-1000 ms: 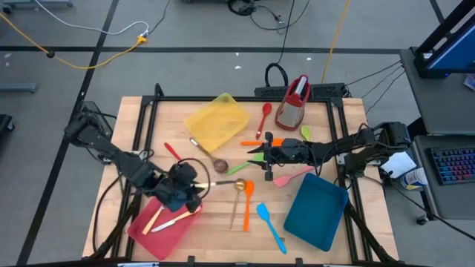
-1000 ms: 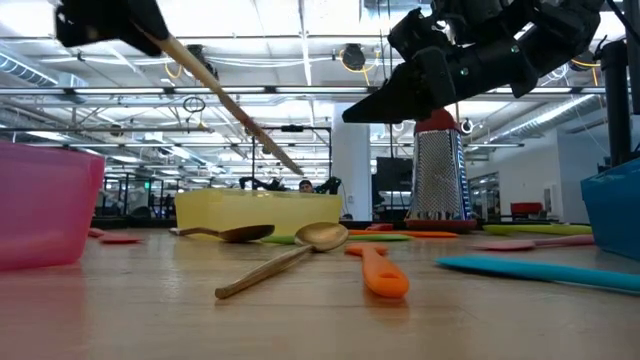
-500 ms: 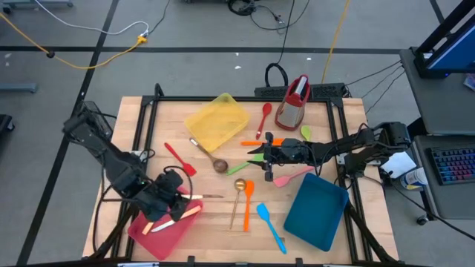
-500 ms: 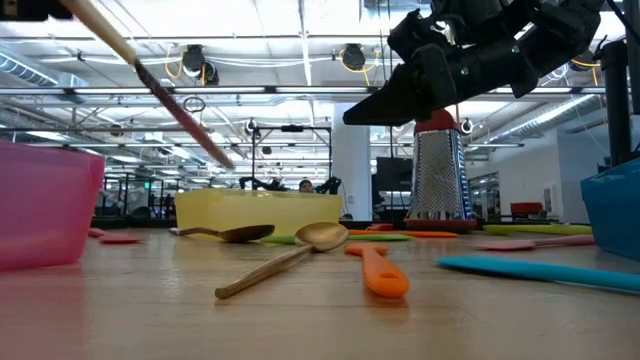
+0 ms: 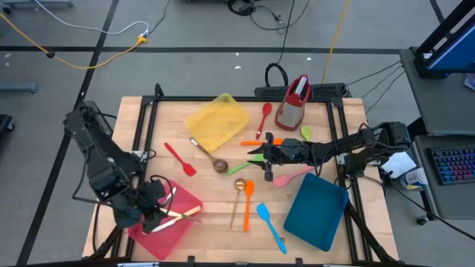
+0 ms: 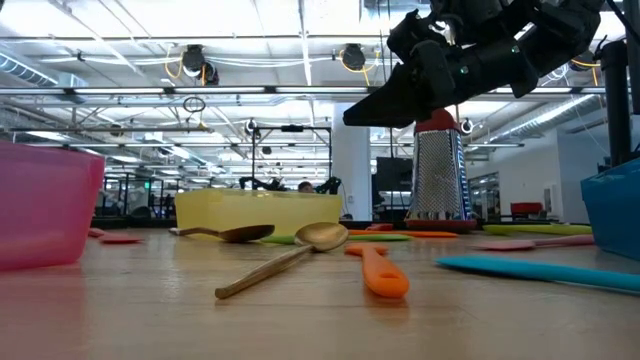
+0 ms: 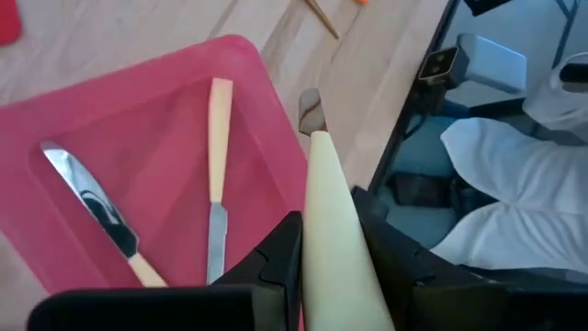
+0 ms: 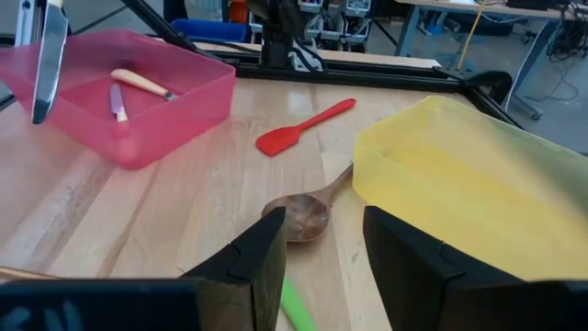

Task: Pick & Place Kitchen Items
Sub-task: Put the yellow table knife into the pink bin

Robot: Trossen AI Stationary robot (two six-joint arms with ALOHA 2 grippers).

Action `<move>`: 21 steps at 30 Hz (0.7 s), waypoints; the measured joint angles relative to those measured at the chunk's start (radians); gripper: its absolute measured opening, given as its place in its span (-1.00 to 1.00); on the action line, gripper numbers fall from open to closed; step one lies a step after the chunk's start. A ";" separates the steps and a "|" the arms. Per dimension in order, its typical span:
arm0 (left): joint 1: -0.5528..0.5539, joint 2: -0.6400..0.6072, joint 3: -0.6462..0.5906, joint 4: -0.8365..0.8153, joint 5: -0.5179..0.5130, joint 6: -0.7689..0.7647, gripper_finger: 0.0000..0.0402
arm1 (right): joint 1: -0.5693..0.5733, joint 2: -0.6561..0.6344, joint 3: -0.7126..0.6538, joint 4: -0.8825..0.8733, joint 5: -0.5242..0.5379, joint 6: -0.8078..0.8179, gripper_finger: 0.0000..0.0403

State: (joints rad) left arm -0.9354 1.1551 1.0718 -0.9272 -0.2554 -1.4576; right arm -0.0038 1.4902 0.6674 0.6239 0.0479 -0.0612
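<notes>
Fingers of the left gripper (image 7: 333,267) are closed on a pale-handled knife (image 7: 333,230), held over the edge of the pink-red tray (image 5: 167,222) at the counter's (image 5: 215,222) front-left corner. Two more pale-handled knives (image 7: 217,175) are seen lying flat in that tray.

Fingers of the right gripper (image 8: 322,257) are parted with nothing between them; the gripper is held above the counter's middle, raised clear of the surface in the low view.

Items still loose on the counter:
- red spatula (image 5: 179,159), between the pink-red tray and the yellow tray (image 5: 217,121)
- dark wooden spoon (image 5: 210,156), just beside the yellow tray's near edge
- brass-coloured spoon (image 5: 237,199) and orange spatula (image 5: 248,202), side by side at centre front
- blue spatula (image 5: 271,227), just left of the blue tray (image 5: 315,211)
- pink spatula (image 5: 293,176), near the blue tray's far edge
- red spoon (image 5: 264,119), beside a metal grater (image 5: 294,104) at the back
- green utensil (image 5: 237,170) under the right arm, and another green one (image 5: 305,133) by the grater

Blue and yellow trays are seen with nothing in them.
</notes>
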 joint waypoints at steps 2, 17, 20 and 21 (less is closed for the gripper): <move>-0.026 -0.012 0.000 -0.022 -0.008 -0.041 -0.60 | 0.000 0.000 0.000 0.000 0.000 0.001 -0.31; -0.148 -0.147 0.000 -0.240 -0.103 -0.331 -0.58 | 0.000 0.000 0.000 0.000 0.000 -0.003 -0.34; -0.143 -0.144 0.000 -0.303 -0.119 -0.348 -0.57 | 0.000 0.000 0.000 0.000 0.000 -0.003 -0.34; -0.141 -0.136 0.000 -0.329 -0.111 -0.358 -0.57 | 0.000 0.000 0.000 0.000 0.000 -0.003 -0.34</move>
State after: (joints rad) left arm -1.0761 1.0186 1.0718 -1.2565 -0.3665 -1.8158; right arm -0.0040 1.4902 0.6674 0.6241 0.0475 -0.0639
